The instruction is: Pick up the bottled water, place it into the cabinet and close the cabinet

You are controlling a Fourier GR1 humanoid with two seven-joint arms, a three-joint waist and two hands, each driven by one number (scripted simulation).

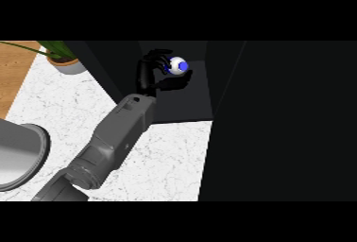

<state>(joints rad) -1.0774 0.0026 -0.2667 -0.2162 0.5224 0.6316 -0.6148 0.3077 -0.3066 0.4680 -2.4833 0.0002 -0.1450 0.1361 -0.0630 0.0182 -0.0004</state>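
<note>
- One canister-like object, grey and rounded, is cut off by the left edge of the view.
- One potted plant point(64, 60) stands at the top left, on the counter's far corner, next to a strip of wood floor.
- One white marbled counter point(167, 160) fills the lower middle; its bare top runs from the canister-like object to the dark panel on the right.
- One grey forearm rises from the lower left edge and slants up and to the right, crossing the counter's far edge.
- One hand point(157, 75), black, sits inside the dark cabinet point(188, 94) opening at top centre. Which hand it is cannot be told from its place alone; only one shows.
- Its fingers and thumb are curled round one bottle point(178, 65), white with a blue patch, mostly hidden by the grasp.
- The bottle is within the cabinet's mouth, above the counter's far edge.
- One tall black panel point(279, 123), perhaps the cabinet door, fills the right side and borders the counter's right edge.
</note>
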